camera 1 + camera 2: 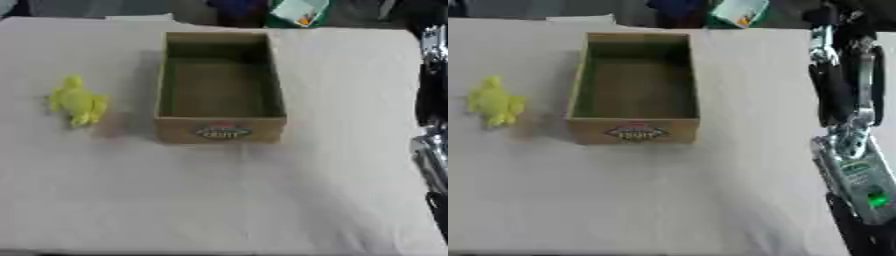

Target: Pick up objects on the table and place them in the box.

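Only the black-and-silver right arm (846,90) is showing, running down the right edge of the right eye view. Its upper black section stands nearly upright; below it sits a silver joint, then a silver segment carrying a green light. The hand itself is in frame. The left arm doesn't appear.

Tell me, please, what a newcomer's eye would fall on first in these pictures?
The open cardboard box at the middle of the white table stands out first; it looks empty and bears a label on its near wall. Next comes the bright yellow toy lying apart to the box's left. On the right edge the robot's black and silver right arm reaches in; its hand can be made out.
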Robot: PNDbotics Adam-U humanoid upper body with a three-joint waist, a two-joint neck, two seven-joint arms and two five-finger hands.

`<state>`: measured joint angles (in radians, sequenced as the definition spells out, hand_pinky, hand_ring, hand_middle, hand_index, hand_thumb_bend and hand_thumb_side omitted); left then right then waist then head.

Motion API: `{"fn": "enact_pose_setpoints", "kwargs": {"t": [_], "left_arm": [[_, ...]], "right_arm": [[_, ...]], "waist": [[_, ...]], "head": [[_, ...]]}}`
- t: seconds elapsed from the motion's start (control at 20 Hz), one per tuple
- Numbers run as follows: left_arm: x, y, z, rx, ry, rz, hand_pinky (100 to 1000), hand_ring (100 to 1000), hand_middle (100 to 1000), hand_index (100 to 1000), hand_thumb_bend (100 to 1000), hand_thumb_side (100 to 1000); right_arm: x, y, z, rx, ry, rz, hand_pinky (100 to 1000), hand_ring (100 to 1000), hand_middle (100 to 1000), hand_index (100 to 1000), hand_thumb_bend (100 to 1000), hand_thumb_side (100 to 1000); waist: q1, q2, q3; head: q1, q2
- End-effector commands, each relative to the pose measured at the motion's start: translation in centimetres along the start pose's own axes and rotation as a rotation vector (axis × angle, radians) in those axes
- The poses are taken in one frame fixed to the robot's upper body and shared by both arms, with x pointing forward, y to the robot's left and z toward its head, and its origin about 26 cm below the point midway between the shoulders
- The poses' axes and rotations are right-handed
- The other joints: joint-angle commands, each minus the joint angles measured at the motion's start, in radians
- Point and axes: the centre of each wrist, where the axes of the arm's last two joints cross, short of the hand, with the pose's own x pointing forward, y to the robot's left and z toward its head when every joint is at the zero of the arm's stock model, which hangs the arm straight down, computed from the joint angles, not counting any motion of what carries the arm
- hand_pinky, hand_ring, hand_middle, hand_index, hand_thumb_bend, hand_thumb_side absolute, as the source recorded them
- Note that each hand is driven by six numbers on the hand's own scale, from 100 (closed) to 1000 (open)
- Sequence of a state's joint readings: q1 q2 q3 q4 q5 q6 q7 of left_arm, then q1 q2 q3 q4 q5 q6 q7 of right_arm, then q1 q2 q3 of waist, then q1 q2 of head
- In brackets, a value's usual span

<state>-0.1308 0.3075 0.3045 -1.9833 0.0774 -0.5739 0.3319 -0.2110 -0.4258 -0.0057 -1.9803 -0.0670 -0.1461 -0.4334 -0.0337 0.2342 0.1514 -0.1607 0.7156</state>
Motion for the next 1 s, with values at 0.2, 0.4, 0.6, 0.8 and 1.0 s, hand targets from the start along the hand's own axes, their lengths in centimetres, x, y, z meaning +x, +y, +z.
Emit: {"fn": "enact_pose_setpoints", "kwargs": {"t": [0.2,0.4,0.6,0.8,1.0], "left_arm": [[0.4,0.2,-0.4,-0.009,-0.024,-0.006,540,634,637,795,100,662],[0.4,0.2,-0.4,-0.012,-0.027,-0.005,541,633,637,795,100,663],[0.4,0.3,-0.4,-0.017,-0.03,-0.011,541,632,636,794,100,663],[0.6,1.4,-0.6,-0.051,-0.038,-0.098,533,613,605,780,100,638],[1.0,3.1,-0.7,-0.19,-0.044,-0.289,531,608,605,792,100,652]], "right_arm": [[0.7,-0.1,-0.5,0.01,-0.038,0.01,887,780,601,841,100,600],[0.8,-0.1,-0.5,0.013,-0.04,0.013,887,780,601,841,100,599],[0.8,-0.1,-0.5,0.012,-0.042,0.016,888,781,600,841,100,596],[0.8,-0.1,-0.6,0.014,-0.047,0.021,888,782,600,841,100,598],[0.9,-0.1,-0.7,0.019,-0.051,0.026,889,782,601,842,100,598]], "waist": [[0.007,-0.005,0.0],[0.01,0.002,-0.003],[0.014,0.01,-0.005],[0.018,0.017,-0.005],[0.023,0.023,-0.008]], "head": [[-0.009,-0.024],[-0.009,-0.032],[-0.008,-0.039],[-0.007,-0.043],[-0.006,-0.04]]}}
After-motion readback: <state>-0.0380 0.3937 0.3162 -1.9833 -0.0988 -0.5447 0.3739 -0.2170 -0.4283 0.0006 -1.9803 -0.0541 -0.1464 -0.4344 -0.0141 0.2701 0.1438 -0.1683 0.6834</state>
